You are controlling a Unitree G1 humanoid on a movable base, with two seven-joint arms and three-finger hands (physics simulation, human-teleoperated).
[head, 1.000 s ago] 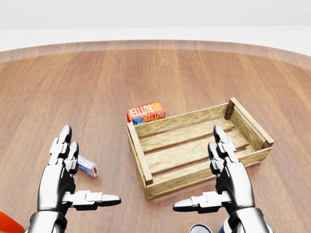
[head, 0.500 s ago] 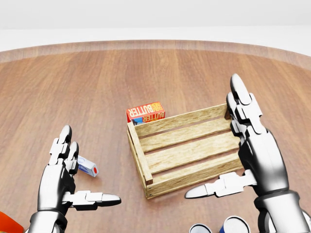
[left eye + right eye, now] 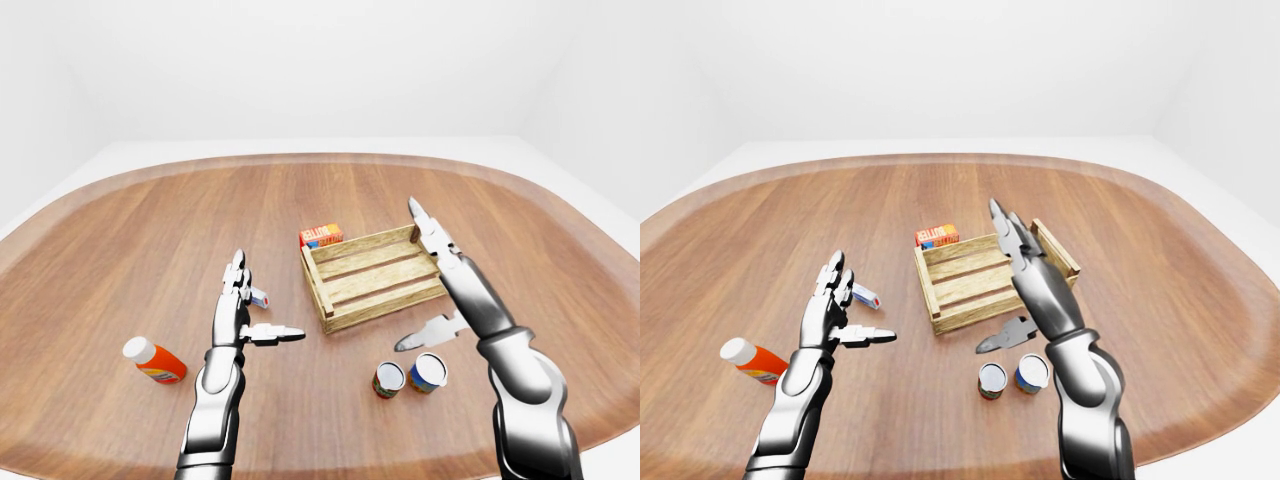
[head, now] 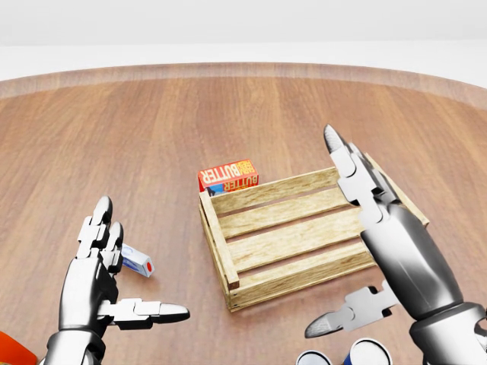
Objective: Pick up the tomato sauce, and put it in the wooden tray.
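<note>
The tomato sauce can (image 3: 388, 380), with a red and green label, stands upright on the wooden table below the wooden tray (image 3: 316, 288) in the left-eye view. A blue can (image 3: 428, 372) stands right beside it. My right hand (image 3: 408, 275) is open, fingers stretched up over the tray's right part, thumb hanging just above the cans. It holds nothing. My left hand (image 3: 268, 295) is open and empty, left of the tray. The tray holds nothing.
A red butter box (image 3: 321, 235) lies against the tray's upper left corner. A small white and blue pack (image 3: 258, 297) lies by my left hand. An orange bottle with a white cap (image 3: 155, 362) lies at the left.
My right hand rose from near the cans, swung up over the tray's right end, then leaned left with the thumb dropping. The left hand and the objects have not moved.
</note>
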